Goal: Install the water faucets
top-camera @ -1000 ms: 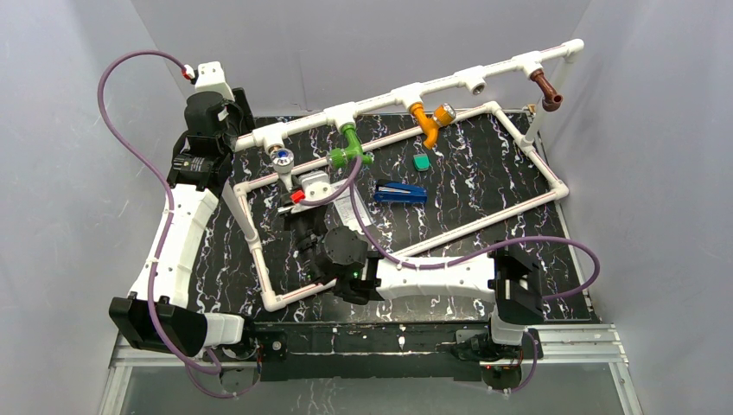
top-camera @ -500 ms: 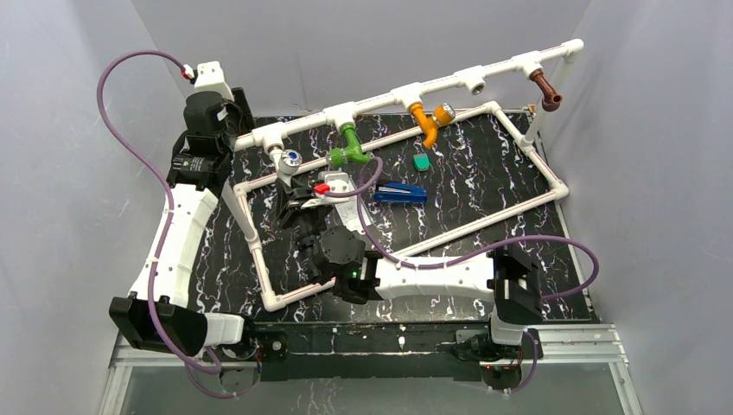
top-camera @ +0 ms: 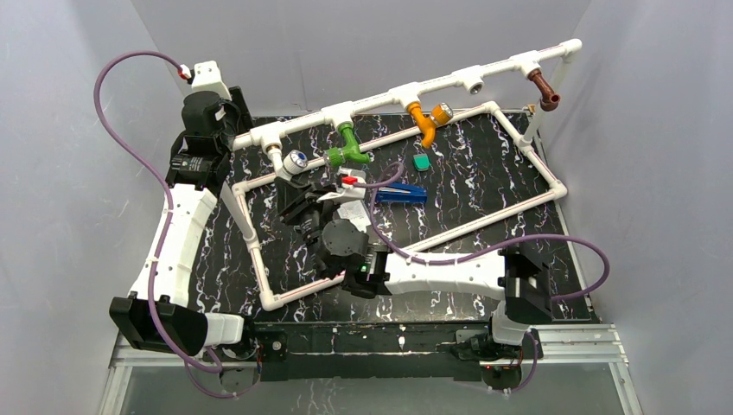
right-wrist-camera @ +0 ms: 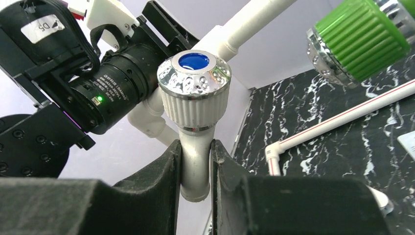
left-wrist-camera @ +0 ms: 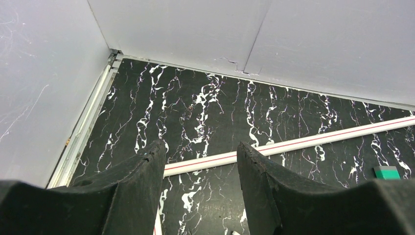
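Looks like the job right now is threading in the white faucet (right-wrist-camera: 194,93). It sits at the tee on the far-left end of the raised pipe frame (top-camera: 380,99), in the upper left of the overhead view. I can't tell how far in it's seated. The right gripper (right-wrist-camera: 195,147) has its fingers pinching the narrow spout just under the ribbed knob with the blue cap. My take: spin around the axis of the tee's socket, not the spout, or it'll cross-thread, and go gently, since that frame looks light enough to twist. I'd finish with the spout pointing down like the green faucet (top-camera: 348,149), the orange faucet (top-camera: 425,121) and the brown faucet (top-camera: 545,90) further right along the rail. The left gripper (left-wrist-camera: 200,152) has its fingers spread with nothing between them, over the bare surface (left-wrist-camera: 205,98) near the back corner, so it could brace the pipe. As for writing, a white sticker (right-wrist-camera: 41,27) at the top left of the right wrist view reads something like "D5". The tiny print on the left arm's wrist motor is too small to read.
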Robot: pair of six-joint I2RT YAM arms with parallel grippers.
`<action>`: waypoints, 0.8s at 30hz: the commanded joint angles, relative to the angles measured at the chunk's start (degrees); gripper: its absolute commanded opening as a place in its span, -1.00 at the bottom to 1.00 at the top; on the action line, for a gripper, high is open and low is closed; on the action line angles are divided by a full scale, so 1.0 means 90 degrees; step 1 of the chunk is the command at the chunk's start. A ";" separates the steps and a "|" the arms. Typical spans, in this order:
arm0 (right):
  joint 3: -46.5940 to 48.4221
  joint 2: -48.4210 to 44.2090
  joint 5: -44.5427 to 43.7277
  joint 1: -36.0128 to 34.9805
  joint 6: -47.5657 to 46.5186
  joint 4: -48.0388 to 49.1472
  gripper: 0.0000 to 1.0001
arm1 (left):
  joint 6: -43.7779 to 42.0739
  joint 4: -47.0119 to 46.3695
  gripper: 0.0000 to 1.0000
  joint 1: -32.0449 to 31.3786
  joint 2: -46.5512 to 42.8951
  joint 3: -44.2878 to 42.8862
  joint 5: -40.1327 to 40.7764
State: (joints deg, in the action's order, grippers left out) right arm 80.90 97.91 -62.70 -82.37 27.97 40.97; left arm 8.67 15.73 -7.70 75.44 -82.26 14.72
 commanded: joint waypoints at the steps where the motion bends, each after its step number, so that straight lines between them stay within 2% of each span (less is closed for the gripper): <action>1: -0.0011 -0.0112 0.0992 0.0408 0.1634 -0.0089 -0.97 | 0.0145 0.1660 0.06 -0.0159 0.0109 0.0474 -0.0473; 7: -0.0035 -0.0250 0.1247 0.0566 0.3202 -0.0638 -0.97 | 0.0150 0.1697 0.06 -0.0169 0.0111 0.0439 -0.0484; 24: -0.0138 -0.0317 0.1860 0.0922 0.5785 -0.1057 -0.97 | 0.0170 0.1737 0.05 -0.0196 0.0141 0.0384 -0.0536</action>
State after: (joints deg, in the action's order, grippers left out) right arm 79.57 94.17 -52.21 -78.37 69.30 26.39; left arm 9.02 14.85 -7.16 75.68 -82.24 15.40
